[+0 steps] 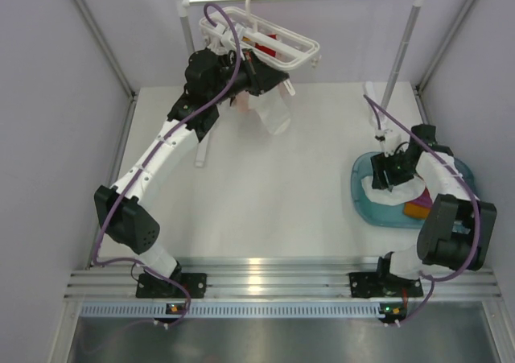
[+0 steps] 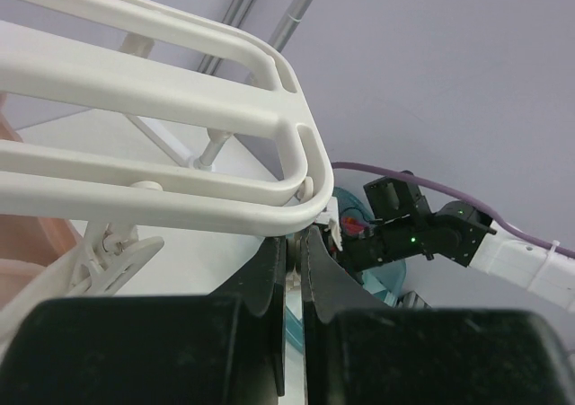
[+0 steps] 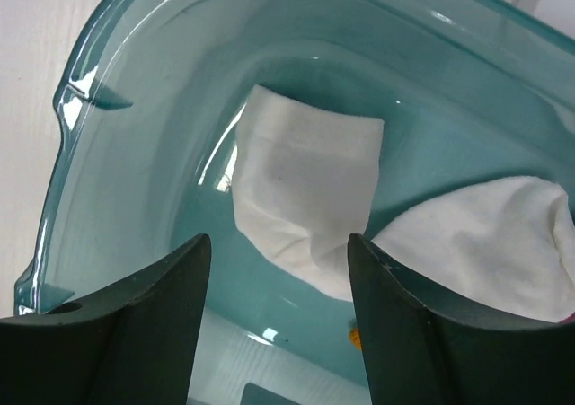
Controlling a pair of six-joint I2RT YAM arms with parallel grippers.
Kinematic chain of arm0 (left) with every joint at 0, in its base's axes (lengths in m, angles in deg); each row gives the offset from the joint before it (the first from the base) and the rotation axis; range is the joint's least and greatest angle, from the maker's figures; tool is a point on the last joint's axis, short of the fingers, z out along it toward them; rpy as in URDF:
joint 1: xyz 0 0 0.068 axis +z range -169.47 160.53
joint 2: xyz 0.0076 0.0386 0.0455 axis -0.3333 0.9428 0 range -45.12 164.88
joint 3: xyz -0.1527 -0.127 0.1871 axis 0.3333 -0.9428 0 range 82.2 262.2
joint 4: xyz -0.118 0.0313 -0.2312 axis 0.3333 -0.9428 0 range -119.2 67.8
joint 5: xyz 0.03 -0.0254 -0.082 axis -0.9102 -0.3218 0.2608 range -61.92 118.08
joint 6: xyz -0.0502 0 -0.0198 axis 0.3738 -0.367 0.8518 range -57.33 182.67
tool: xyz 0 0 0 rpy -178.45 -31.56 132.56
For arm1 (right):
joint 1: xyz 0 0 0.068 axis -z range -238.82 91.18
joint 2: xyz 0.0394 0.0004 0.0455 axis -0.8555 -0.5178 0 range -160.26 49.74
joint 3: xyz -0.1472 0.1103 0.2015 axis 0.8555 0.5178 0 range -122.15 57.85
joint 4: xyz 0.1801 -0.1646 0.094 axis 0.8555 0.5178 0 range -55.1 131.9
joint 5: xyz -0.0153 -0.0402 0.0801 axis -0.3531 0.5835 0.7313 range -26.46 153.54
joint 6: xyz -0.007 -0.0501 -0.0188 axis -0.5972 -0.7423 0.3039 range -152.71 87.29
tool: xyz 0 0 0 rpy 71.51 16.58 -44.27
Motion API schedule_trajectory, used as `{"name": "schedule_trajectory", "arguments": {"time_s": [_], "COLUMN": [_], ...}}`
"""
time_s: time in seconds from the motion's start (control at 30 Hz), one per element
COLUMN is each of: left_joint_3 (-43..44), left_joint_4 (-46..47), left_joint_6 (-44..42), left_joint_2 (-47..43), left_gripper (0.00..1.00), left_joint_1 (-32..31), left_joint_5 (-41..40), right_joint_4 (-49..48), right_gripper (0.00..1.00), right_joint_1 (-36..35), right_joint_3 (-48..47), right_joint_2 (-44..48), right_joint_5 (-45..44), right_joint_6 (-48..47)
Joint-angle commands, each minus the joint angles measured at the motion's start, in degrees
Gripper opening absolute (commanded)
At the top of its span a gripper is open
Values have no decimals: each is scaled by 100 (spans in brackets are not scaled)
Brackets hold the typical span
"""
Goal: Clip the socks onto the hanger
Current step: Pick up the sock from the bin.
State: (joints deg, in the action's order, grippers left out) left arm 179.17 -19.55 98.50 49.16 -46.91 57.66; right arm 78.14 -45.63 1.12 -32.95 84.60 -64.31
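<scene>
Two white fabric socks [image 3: 305, 180] lie in a teal translucent plastic tub [image 3: 99, 154], one directly beneath the right claw [image 3: 278, 248], whose fingers stand apart, grasping nothing. The white slatted plastic hanger [image 2: 144, 82] sits just above the left claw [image 2: 292, 243], which is clenched tight; whether it nips the rim, I can't tell.
</scene>
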Motion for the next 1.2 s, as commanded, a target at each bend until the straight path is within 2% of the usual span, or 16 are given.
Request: {"name": "schedule_trajectory", "arguments": {"time_s": [0.0,0.23,0.37,0.47,0.57,0.6,0.67,0.77,0.8,0.87,1.0,1.1,1.17], "left_joint_3": [129,165,164,112,94,103,120,94,68,24,-46,-55,-38], "left_joint_4": [271,306,315,341,367,376,376,385,394,446,490,516,552], "left_joint_6": [55,99,108,99,143,152,161,161,161,178,178,205,231], "left_joint_2": [29,73,82,91,99,108,108,99,91,82,64,55,55], "left_gripper": [0,0,0,0,0,0,0,0,0,0,0,0,0], "left_joint_1": [28,37,37,37,63,63,72,72,72,81,90,107,125], "left_joint_5": [109,74,74,74,74,83,91,92,109,118,109,127,162], "right_joint_4": [-773,-1072,-1125,-1204,-1362,-1371,-1284,-855,-705,-554,156,71,-324], "right_gripper": [61,58,52,41,13,0,0,0,0,0,0,0,0], "right_joint_1": [-387,-537,-546,-546,-546,-537,-441,-3,260,482,658,606,466], "right_joint_3": [57,197,337,434,557,558,479,155,40,-284,-1093,-1647,-1954], "right_joint_2": [-176,-774,-906,-950,-933,-828,-635,-3,338,665,1185,1378,1449], "right_joint_5": [-575,-1104,-1078,-972,-876,-762,-665,159,727,1232,2644,3332,3527], "right_joint_6": [408,540,531,470,321,216,119,-66,-275,-417,-716,-166,266]}}
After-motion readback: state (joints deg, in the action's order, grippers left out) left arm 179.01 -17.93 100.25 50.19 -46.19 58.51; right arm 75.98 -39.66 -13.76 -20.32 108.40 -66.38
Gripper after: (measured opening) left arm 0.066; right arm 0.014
